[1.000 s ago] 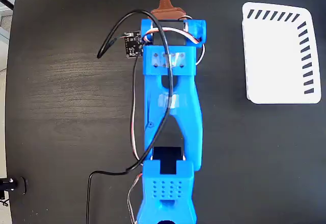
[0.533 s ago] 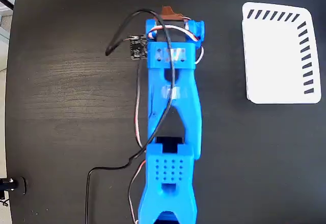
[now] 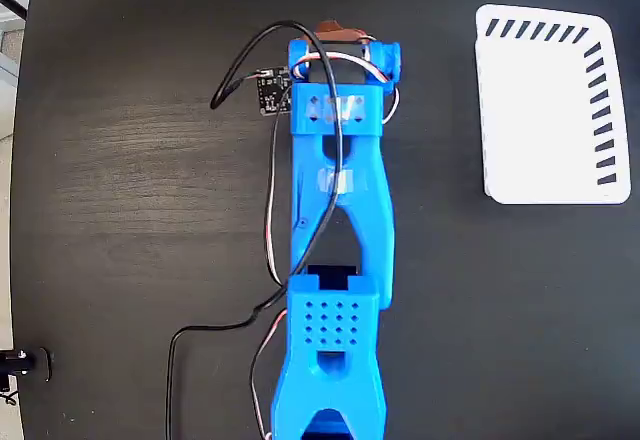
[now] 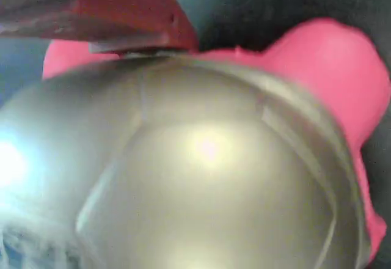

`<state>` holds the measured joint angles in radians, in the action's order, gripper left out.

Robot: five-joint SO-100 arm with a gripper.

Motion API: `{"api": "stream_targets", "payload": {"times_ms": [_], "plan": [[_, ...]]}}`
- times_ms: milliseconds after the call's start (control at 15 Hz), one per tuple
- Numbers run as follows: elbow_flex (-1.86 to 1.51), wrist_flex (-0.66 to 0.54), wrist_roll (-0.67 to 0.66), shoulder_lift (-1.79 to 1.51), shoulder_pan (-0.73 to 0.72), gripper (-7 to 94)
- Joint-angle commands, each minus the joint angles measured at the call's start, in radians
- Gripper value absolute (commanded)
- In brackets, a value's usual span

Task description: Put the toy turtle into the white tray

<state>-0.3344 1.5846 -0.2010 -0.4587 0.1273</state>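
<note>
Arm [image 3: 335, 230] lowered slightly, hand's grip unclear – toy turtle [image 4: 201, 177] right beneath, white tray [image 3: 550, 110] unfilled.

The fixed view was bright, even and sharp, with faint sheen on the dark table [image 3: 120, 160]. The wrist view was blurred, the toy turtle [image 4: 201, 177] out of focus, glare spots on its shell.

- You are viewing one toy turtle [image 4: 201, 171].
- You are viewing one white tray [image 3: 548, 110].
- You are viewing one blue arm [image 3: 335, 250].
- You are viewing one black table [image 3: 130, 210].
</note>
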Motion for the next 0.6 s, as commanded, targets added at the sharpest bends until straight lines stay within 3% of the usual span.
{"api": "stream_targets", "payload": {"times_ms": [0,67,533], "plan": [[0.046,0.002,0.011,-0.055,0.012,11],[0.028,-0.008,0.023,-0.074,0.014,0],[-0.456,-0.146,0.046,-0.601,0.028,0]]}}
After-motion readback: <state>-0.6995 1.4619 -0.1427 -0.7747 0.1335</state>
